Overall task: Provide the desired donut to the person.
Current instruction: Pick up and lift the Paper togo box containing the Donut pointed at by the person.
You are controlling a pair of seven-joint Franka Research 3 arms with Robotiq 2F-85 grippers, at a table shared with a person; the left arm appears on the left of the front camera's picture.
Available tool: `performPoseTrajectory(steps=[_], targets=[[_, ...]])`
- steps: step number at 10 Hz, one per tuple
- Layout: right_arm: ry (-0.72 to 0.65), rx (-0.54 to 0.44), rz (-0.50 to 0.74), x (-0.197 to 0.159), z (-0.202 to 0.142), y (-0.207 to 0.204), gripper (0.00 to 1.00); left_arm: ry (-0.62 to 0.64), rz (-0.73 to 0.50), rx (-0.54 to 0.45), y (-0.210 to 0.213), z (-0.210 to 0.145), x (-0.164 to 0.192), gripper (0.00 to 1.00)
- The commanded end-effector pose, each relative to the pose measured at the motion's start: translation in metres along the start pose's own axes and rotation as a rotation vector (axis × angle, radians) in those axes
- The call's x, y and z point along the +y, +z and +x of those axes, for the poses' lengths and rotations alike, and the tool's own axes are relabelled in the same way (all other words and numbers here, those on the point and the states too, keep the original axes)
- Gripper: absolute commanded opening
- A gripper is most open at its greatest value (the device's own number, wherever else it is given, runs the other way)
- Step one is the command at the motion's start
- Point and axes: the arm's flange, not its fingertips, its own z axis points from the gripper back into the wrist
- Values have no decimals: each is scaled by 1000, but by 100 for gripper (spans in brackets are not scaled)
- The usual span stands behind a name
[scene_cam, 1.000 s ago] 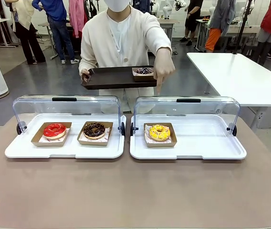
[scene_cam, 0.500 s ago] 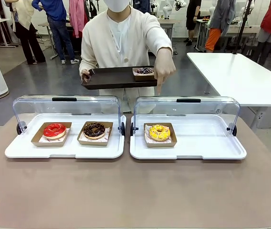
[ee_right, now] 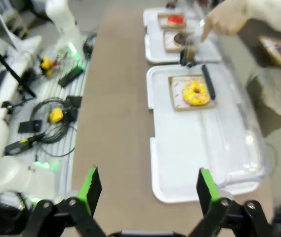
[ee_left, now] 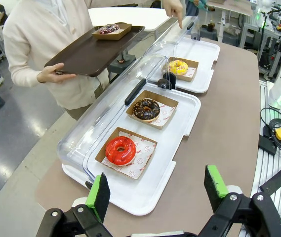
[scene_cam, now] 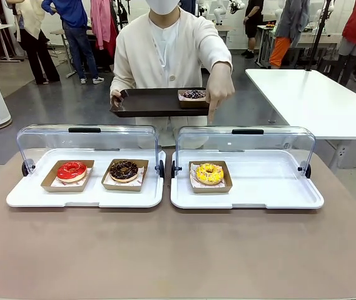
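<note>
The person [scene_cam: 165,50] in a cream cardigan stands at the far side, holding a dark tray [scene_cam: 149,102] that carries a dark donut [scene_cam: 193,94] in a paper boat. Their other hand [scene_cam: 218,94] points a finger down at the yellow donut [scene_cam: 209,173] in the right display case [scene_cam: 271,187]. A red donut [scene_cam: 71,170] and a chocolate donut [scene_cam: 124,170] lie in the left case [scene_cam: 34,195]. My left gripper [ee_left: 156,190] is open above the near end of the left case. My right gripper [ee_right: 147,187] is open above the right case's end.
Both cases have clear lids [scene_cam: 90,140] swung up at the back. A white table [scene_cam: 315,100] stands at the right. Cables and gear [ee_right: 51,118] lie beside the table on my side. Bystanders stand far behind.
The person has shifted slightly to the right with the tray, and the pointing hand has moved with them at about the same height. The donuts have not moved.
</note>
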Motion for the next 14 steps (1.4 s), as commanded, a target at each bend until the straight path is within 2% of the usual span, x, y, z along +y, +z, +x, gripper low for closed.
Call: performPoseTrajectory(steps=[1,4,6,9,11,14], targets=[[-8,194,177,-36,58,-22,100,-1,3,-4,0,1,1,100],[-48,390,301,-70,119,-90,100,-1,3,-4,0,1,1,100],[-50,447,328,-85,140,-137,100,-1,3,-4,0,1,1,100],[-17,496,391,-89,163,-193,100,-1,3,-4,0,1,1,100],[1,466,430,-85,162,-198,100,-1,3,-4,0,1,1,100],[0,457,409,-83,164,-203,100,-1,3,-4,0,1,1,100]])
